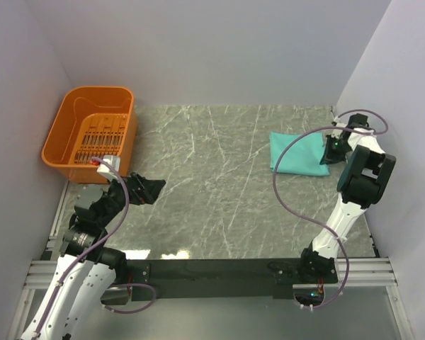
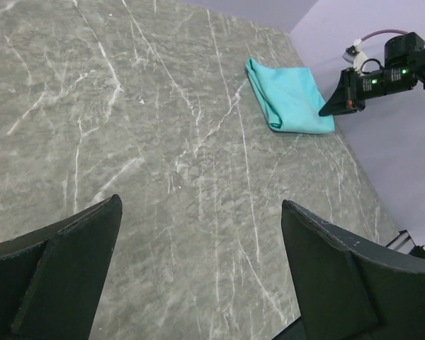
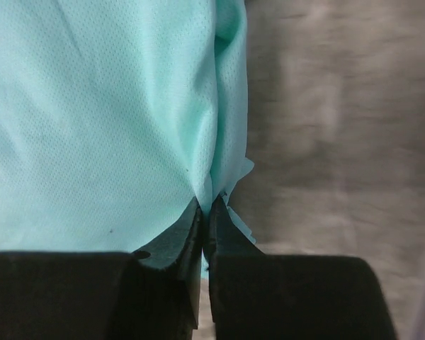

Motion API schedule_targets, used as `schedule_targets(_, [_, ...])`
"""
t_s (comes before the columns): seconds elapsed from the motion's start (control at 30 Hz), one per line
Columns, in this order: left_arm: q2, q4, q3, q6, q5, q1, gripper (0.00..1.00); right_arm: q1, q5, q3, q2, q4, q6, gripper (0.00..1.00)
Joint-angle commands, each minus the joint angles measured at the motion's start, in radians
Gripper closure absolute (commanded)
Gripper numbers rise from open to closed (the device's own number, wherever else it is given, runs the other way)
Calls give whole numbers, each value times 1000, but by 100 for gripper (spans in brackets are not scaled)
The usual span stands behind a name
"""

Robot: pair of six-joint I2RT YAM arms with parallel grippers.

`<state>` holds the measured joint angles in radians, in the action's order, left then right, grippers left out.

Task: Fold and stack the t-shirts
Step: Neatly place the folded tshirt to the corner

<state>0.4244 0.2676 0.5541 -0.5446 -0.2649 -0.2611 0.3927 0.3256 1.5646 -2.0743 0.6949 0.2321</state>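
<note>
Your right fingers (image 3: 198, 223) pinch t-shirt (image 1: 297, 152) edge, shut tight. Lift low, slowly, so folded layers don't spill. Your left fingers (image 1: 147, 190) gape wide, empty, above bench (image 1: 212, 177).

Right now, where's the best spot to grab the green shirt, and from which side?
Probably its right-hand edge, coming in low from the right. The t-shirt lies folded flat, so its stacked edge is the pinchable part; the right gripper is shut on it there.

Left pincer (image 2: 202, 204) spread wide, high and angled forward; right pincer (image 3: 204, 209) pinched tight, far forward.
</note>
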Motion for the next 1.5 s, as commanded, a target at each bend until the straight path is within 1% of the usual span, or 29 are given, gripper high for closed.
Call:
schedule_targets(0.0, [-9, -44, -6, -18, -30, 3, 1, 23, -75, 95, 28, 34, 82, 93])
schedule_targets(0.03, [-9, -45, -8, -20, -36, 3, 1, 26, -88, 113, 23, 50, 94, 89])
schedule_targets(0.07, [-7, -47, -6, -20, -37, 3, 1, 29, -106, 139, 20, 58, 114, 79])
schedule_targets(0.13, [-4, -45, -3, -20, -37, 3, 1, 31, -125, 155, 26, 69, 128, 70])
schedule_targets(0.17, [-3, -44, 0, -18, -34, 3, 1, 29, -146, 166, 40, 71, 141, 61])
schedule_targets(0.23, [4, -36, 7, -17, -27, 3, 0, 29, -184, 173, 57, 69, 153, 55])
schedule_targets(0.3, [13, -34, 13, -17, -19, 3, 1, 26, -252, 170, 89, 52, 176, 50])
schedule_targets(0.33, [23, -33, 20, -18, -17, 3, 1, 25, -270, 166, 101, 42, 185, 49])
schedule_targets(0.37, [33, -34, 23, -18, -17, 3, 1, 26, -283, 154, 117, 37, 203, 46])
schedule_targets(0.47, [66, -25, 39, -31, -7, 3, 1, 26, -286, 100, 196, 34, 233, 45])
schedule_targets(0.53, [92, -12, 61, -46, 21, 5, 1, 18, -231, 56, 245, 41, 248, 45])
schedule_targets(0.6, [109, 28, 81, -64, 58, 3, 1, 3, -186, -38, 341, 46, 282, 45])
schedule_targets(0.63, [122, 53, 105, -74, 85, 3, 0, -3, -134, -73, 376, 49, 298, 44])
schedule_targets(0.7, [128, 107, 124, -78, 124, 3, 1, -15, -91, -182, 497, 42, 335, 44])
schedule_targets(0.73, [125, 114, 133, -71, 139, 3, 1, -18, -33, -219, 543, 37, 345, 44])
schedule_targets(0.77, [122, 120, 135, -64, 142, 3, 1, -18, -5, -285, 631, 34, 369, 44])
schedule_targets(0.83, [103, 133, 138, -49, 151, 3, 1, -18, 41, -345, 721, 17, 377, 44])
schedule_targets(0.87, [99, 139, 141, -42, 159, 3, 1, -20, 88, -395, 808, 15, 391, 42])
schedule_targets(0.93, [87, 162, 158, -22, 174, 3, 1, -18, 119, -443, 896, -12, 391, 40])
schedule_targets(0.97, [83, 171, 164, -14, 197, 3, 1, -18, 133, -487, 980, -24, 382, 38])
schedule_targets(1.0, [80, 180, 171, 0, 210, 3, 0, -18, 162, -504, 1020, -50, 378, 35])
schedule_targets(1.03, [77, 202, 188, 6, 220, 3, 0, -17, 164, -524, 1058, -72, 342, 29])
schedule_targets(1.07, [76, 211, 197, 12, 234, 3, 1, -15, 161, -556, 1124, -92, 325, 26])
schedule_targets(1.13, [68, 240, 219, 29, 246, 3, 1, -15, 156, -580, 1180, -130, 293, 22])
schedule_targets(1.17, [60, 245, 222, 25, 256, 3, 0, -14, 150, -597, 1219, -144, 242, 14])
schedule_targets(1.23, [31, 251, 225, 20, 262, 3, 1, -9, 110, -620, 1253, -184, 140, 1])
schedule_targets(1.27, [21, 251, 227, 20, 262, 3, 1, -8, 107, -626, 1282, -193, 122, 0])
schedule_targets(1.33, [-7, 258, 234, 21, 309, 3, 1, -3, 107, -633, 1309, -201, 90, 0])
schedule_targets(1.47, [-35, 280, 248, 23, 357, 3, 1, 2, 61, -679, 1376, -231, -69, 0])
